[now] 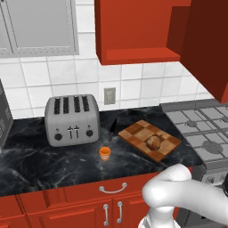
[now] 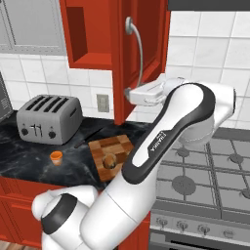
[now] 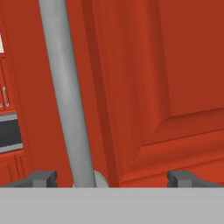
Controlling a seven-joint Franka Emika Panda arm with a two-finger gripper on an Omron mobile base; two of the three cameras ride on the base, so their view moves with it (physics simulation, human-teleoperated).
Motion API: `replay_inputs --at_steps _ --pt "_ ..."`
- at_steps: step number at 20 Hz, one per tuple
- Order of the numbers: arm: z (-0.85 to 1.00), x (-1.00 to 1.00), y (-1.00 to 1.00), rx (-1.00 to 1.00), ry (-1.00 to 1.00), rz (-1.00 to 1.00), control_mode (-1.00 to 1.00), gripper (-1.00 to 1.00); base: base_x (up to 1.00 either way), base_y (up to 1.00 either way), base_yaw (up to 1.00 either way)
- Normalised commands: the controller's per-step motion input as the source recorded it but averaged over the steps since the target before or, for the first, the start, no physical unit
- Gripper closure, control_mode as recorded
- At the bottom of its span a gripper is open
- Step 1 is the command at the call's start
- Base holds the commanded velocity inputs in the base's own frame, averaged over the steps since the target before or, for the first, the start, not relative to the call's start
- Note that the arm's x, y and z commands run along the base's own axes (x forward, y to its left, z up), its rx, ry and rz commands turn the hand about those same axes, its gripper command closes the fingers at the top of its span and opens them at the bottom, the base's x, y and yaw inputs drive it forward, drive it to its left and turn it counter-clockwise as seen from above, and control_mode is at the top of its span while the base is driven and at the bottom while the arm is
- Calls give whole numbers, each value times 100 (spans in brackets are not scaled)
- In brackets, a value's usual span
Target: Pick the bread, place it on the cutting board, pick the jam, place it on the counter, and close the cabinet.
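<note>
The round brown bread [image 1: 153, 142] [image 2: 110, 161] rests on the checkered cutting board [image 1: 136, 132] [image 2: 117, 144]. On the black counter [image 1: 44, 164] [image 2: 29, 151], in front of the toaster, stands the small orange jam [image 1: 104, 152] [image 2: 56, 156]. The red cabinet [image 1: 138, 31] [image 2: 90, 34] is open, its door [image 1: 209, 44] [image 2: 146, 39] [image 3: 166, 78] swung out. My gripper [image 2: 128, 93] [image 3: 113, 179] is up against the door's lower edge and is open. The silver handle [image 2: 138, 46] [image 3: 65, 87] runs between its fingertips [image 3: 41, 178], nearer the left one.
A silver four-slot toaster [image 1: 71, 120] [image 2: 46, 119] stands at the back of the counter. A dark knife [image 1: 112, 129] lies by the board. The gas stove [image 1: 200, 129] [image 2: 205, 171] adjoins on the right. A grey glass-fronted wall cabinet [image 1: 38, 26] hangs at upper left.
</note>
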Motion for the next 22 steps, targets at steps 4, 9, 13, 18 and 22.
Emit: replay_inputs --at_steps 4,9,13,18,22 --pt "0 0 17 6 0 0 -100 -100 0 0 0" --pt "0 0 15 8 0 -1 -100 -100 0 0 0" --pt "0 0 16 8 0 -3 -100 -100 0 0 0" --pt "0 0 19 5 0 -4 -100 -100 0 0 0" --pt "0 0 24 3 0 -5 -100 -100 0 0 0"
